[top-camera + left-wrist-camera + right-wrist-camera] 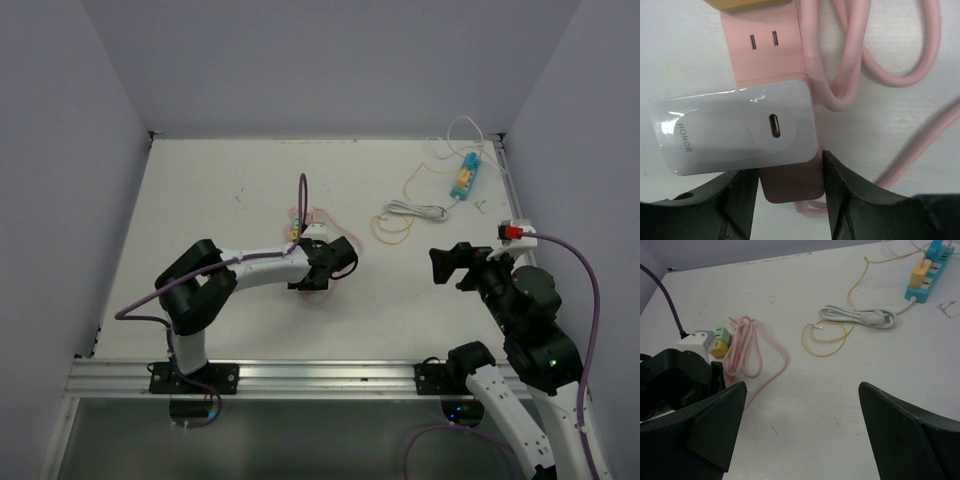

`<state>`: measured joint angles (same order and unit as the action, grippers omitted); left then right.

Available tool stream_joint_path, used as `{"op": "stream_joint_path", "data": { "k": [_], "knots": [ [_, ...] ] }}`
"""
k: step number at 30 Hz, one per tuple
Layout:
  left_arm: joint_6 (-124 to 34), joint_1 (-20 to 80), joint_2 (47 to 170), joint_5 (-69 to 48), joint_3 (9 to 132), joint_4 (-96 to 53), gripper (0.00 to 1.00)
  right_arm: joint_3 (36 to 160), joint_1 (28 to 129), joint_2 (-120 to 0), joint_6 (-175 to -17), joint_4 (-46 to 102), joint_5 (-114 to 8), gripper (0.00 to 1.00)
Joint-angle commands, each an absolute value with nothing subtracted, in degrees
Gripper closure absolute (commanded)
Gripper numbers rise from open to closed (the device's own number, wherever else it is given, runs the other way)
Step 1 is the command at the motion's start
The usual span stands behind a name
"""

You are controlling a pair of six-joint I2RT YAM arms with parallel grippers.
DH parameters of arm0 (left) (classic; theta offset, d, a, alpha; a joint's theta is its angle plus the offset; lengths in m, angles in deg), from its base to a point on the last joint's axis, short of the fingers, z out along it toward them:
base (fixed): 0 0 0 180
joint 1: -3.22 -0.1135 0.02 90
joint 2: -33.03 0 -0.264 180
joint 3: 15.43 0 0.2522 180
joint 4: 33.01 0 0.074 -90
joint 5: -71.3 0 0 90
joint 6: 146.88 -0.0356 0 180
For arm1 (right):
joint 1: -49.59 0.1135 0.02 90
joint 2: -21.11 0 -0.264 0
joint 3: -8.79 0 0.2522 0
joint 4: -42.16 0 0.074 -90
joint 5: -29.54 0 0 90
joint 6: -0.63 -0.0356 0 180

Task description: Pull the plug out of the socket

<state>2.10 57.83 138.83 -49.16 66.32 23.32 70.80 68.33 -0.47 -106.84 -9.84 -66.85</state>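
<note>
A white HONOR charger plug sits in a pink socket strip lying flat on the white table. My left gripper is closed on the near end of the pink strip, one finger on each side, just below the white plug. In the top view the left gripper lies at the table's middle, with the strip just beyond it. The white plug is hidden in the right wrist view. My right gripper is open and empty, well to the right of the strip.
The strip's pink cable lies coiled to its right. Green and yellow plugs sit on the strip's far end. A teal power strip, a bundled white cable and a yellow wire loop lie at the back right.
</note>
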Motion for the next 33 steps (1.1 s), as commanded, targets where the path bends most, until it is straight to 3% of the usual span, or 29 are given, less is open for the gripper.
{"op": "stream_joint_path", "data": {
  "k": [1, 5, 8, 11, 18, 25, 33],
  "knots": [
    [-6.67, 62.1, 139.73, -43.93, 67.94, 18.99, 0.52, 72.91, 68.48, -0.25, -105.72, -10.44, -66.61, 0.01],
    [-9.32, 63.95, 136.49, -45.33, 66.11, 17.58, 0.38, 73.18, 68.48, -0.42, -105.72, -10.97, -66.35, 0.01],
    [-10.47, 63.95, 132.01, -45.77, 64.26, 15.91, 0.15, 73.09, 68.48, -0.69, -106.07, -10.97, -65.74, 0.01],
    [-11.7, 64.04, 128.31, -44.46, 63.64, 14.24, 0.0, 72.92, 68.48, -1.13, -106.68, -10.53, -64.68, 0.01],
    [-10.04, 64.13, 121.2, -42.52, 63.81, 13.71, 0.0, 72.92, 68.48, -4.64, -108.18, -10.01, -60.46, 0.01],
    [-6.87, 63.17, 111.88, -48.41, 63.11, 18.37, 0.0, 68.45, 68.48, -14.3, -110.45, -6.94, -47.46, 0.01],
    [-9.15, 49.54, 109.4, -39.45, 57.75, 15.12, 0.0, 60.79, 72.96, -25.55, -114.67, 2.55, -48.58, 0.01]
  ]
}}
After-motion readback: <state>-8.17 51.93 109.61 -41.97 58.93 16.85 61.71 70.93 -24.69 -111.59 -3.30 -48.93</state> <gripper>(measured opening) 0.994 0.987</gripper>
